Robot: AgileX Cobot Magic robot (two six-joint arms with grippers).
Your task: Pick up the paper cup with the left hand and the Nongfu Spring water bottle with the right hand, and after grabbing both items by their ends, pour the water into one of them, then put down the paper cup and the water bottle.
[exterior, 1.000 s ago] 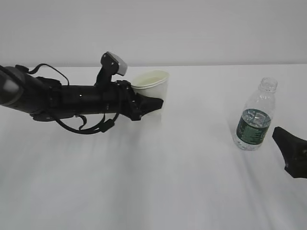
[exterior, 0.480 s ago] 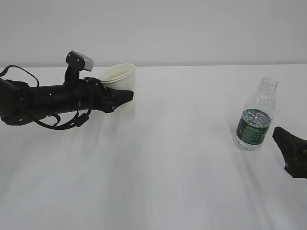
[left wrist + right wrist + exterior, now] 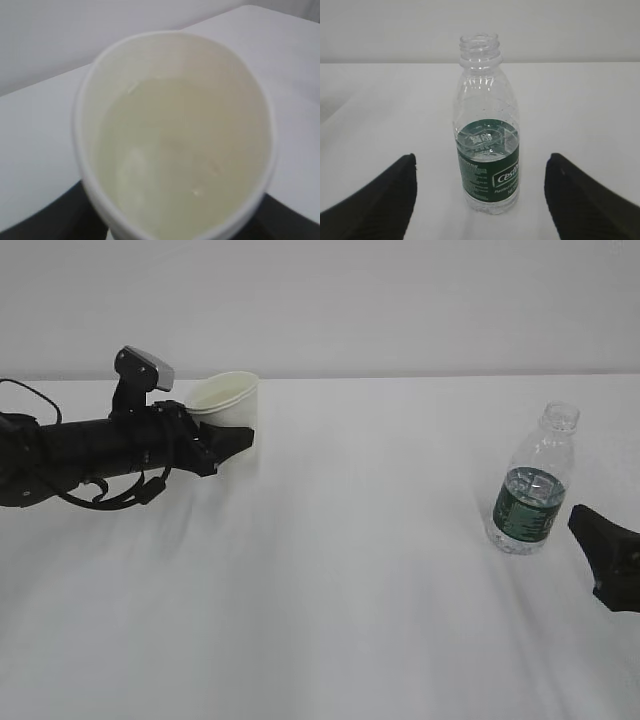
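Observation:
The white paper cup (image 3: 226, 400) is held at the back left, and my left gripper (image 3: 238, 441) is shut on its lower part; its base is hidden behind the black fingers. In the left wrist view the cup's cream inside (image 3: 175, 145) fills the frame, with dark fingers (image 3: 55, 215) at the bottom corners. The water bottle (image 3: 531, 485) stands upright and capless on the table at the right. Water (image 3: 487, 137) reaches about the top of its green label. My right gripper (image 3: 481, 165) is open, its fingers wide apart on either side of the bottle (image 3: 485, 135) and short of it.
A white table (image 3: 360, 580) runs back to a pale wall. Only the tip of the right gripper (image 3: 603, 552) shows at the right edge of the exterior view, just beside the bottle.
My left arm has drawn back to the left, carrying the cup with it. The bottle and the right gripper have not moved.

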